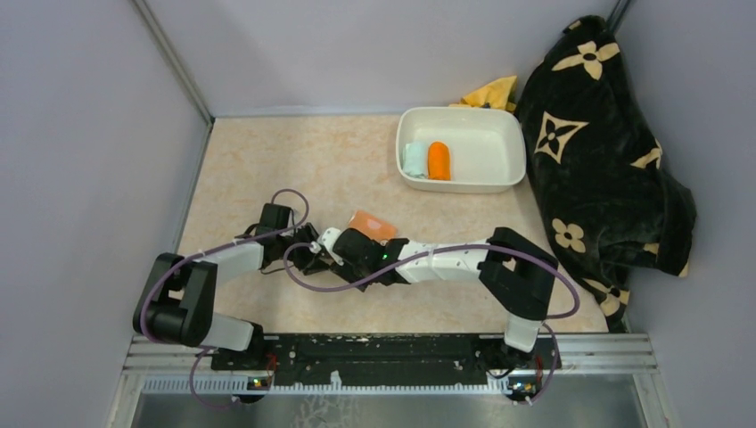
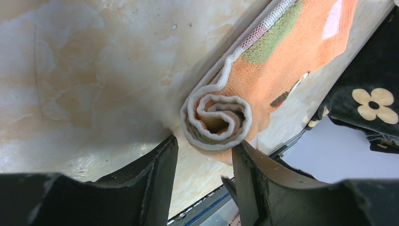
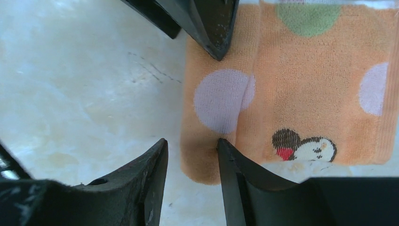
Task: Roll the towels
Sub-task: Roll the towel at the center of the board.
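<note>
Left gripper (image 2: 204, 142) and right gripper (image 3: 192, 141), both part open and empty, flank the ends of the part-rolled dotted towel (image 2: 282, 52); advance both evenly to keep it tight.

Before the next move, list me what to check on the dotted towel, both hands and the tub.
1. Dotted towel fully rolled: not ok, a flat part lies beside the roll.
2. Roll's spiral holding its shape: ok.
3. Left hand open at the roll's end: ok.
4. Right hand open, one finger resting on the roll: ok.
5. Mint towel and orange towel rolled, lying in the tub: ok.
6. Gap between the two hands: cannot tell, they crowd together in the top view.
</note>
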Available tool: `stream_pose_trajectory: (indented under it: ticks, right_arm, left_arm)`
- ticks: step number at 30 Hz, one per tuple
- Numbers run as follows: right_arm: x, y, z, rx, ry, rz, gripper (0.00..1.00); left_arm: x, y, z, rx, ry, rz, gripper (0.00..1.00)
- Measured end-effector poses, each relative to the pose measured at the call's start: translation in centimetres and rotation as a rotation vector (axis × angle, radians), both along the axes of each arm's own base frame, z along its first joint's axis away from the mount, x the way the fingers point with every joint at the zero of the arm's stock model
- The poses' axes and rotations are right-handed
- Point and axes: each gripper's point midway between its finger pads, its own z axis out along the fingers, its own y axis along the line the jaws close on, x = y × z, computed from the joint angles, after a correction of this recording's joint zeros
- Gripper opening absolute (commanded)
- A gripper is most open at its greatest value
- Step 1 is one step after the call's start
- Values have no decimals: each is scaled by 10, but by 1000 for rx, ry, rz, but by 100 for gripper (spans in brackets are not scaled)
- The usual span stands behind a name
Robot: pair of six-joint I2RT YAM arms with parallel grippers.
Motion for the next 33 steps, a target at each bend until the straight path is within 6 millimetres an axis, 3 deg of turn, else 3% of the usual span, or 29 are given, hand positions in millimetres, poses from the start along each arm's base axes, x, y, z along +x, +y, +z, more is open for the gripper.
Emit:
stream_pose_trajectory:
  ticks: [5, 11, 16, 20, 25, 29, 33]
  right_arm:
    - [9, -6, -30, -88, -31, 6, 43]
    - [17, -2, -35, -104, -72, 30, 43]
    - [28, 14, -35, -89, -114, 38, 17]
    - [31, 14, -34, -77, -95, 42, 0]
    - [18, 18, -31, 59, 161, 77, 0]
    - [-7, 18, -22, 231, 496, 94, 0]
    - [-19, 17, -10, 396, 779, 51, 0]
  left_arm:
    - [1, -1, 1, -8, -1, -2, 57]
    - [1, -3, 1, -17, -1, -7, 58]
    - [2, -3, 2, -17, -2, -8, 62]
    - [2, 0, 6, 4, -15, -2, 65]
    - [-5, 14, 15, 74, -43, 25, 68]
    - [-12, 23, 32, 96, -97, 52, 69]
    - [-22, 27, 41, 89, -122, 70, 69]
